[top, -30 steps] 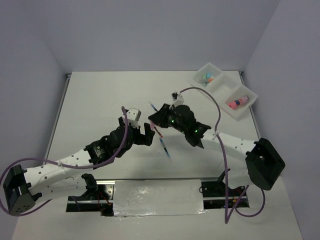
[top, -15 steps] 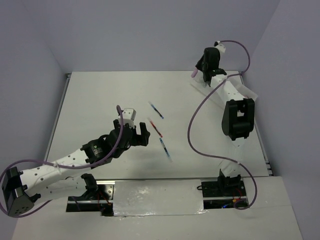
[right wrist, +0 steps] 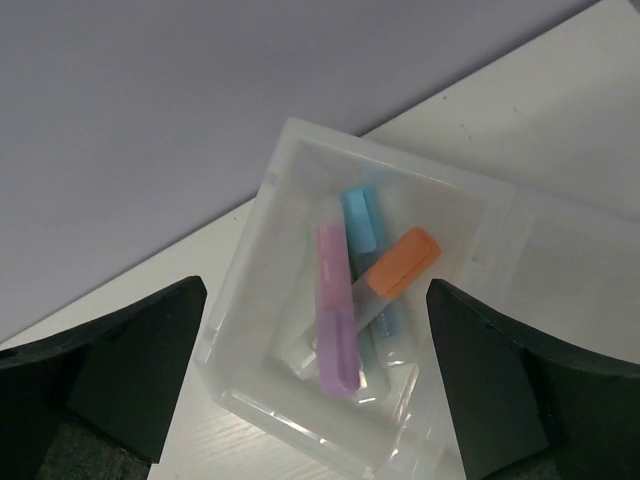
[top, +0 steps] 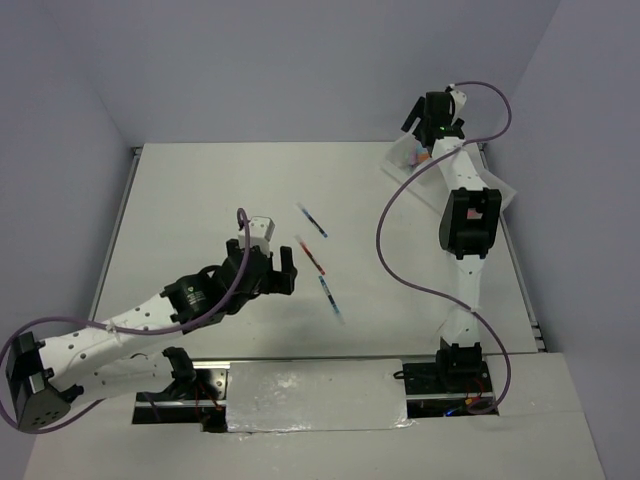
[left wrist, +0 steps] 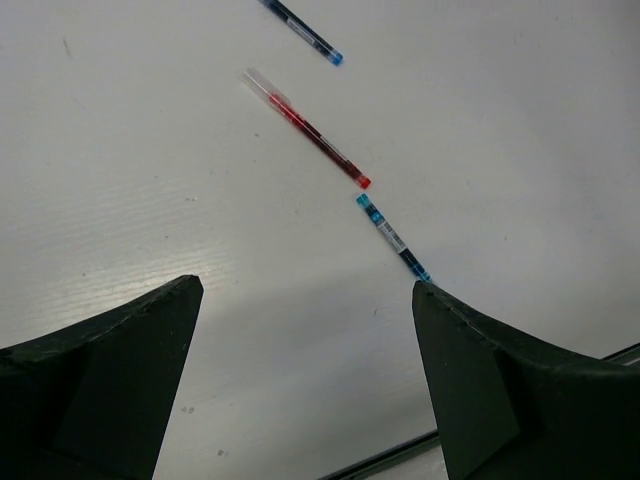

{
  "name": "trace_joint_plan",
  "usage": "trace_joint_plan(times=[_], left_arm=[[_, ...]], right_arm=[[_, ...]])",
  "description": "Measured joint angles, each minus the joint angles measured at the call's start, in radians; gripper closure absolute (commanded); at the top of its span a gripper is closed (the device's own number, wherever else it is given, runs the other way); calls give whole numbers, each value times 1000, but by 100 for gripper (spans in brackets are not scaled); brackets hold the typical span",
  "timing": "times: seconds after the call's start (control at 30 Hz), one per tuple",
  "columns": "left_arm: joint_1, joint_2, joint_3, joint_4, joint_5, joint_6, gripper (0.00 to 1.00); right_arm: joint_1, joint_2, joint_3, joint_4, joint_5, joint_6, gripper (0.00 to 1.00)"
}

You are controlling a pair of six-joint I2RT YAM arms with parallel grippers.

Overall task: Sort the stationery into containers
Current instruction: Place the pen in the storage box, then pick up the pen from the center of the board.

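Three thin pens lie in a row mid-table: a dark blue pen (top: 312, 221) (left wrist: 300, 28), a red pen (top: 312, 256) (left wrist: 305, 128) and a blue pen (top: 333, 300) (left wrist: 392, 237). My left gripper (top: 271, 263) (left wrist: 305, 285) hovers open just left of them, nothing between its fingers. My right gripper (top: 432, 116) (right wrist: 316, 288) hangs open above the end compartment of the white tray (top: 398, 166) (right wrist: 390, 152) at the back right. In that compartment lie a purple highlighter (right wrist: 335, 310), a light blue highlighter (right wrist: 362, 235) and an orange highlighter (right wrist: 398, 263).
The right arm stretches along the table's right side and covers most of the tray in the top view. The back wall rises directly behind the tray. The table's near edge shows just below my left fingers.
The right arm swung from the pens at mid-table to the tray and its jaws opened; the purple highlighter now lies in the compartment. The left arm hardly moved.
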Motion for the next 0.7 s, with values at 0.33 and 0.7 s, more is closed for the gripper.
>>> trace_joint_plan(times=[0.33, 0.7], left_arm=[[12, -30, 264, -362, -191, -102, 1], [39, -94, 384, -692, -316, -127, 1]], right_arm=[[109, -429, -528, -17, -79, -123, 6], [728, -986, -1182, 46, -137, -84, 33]])
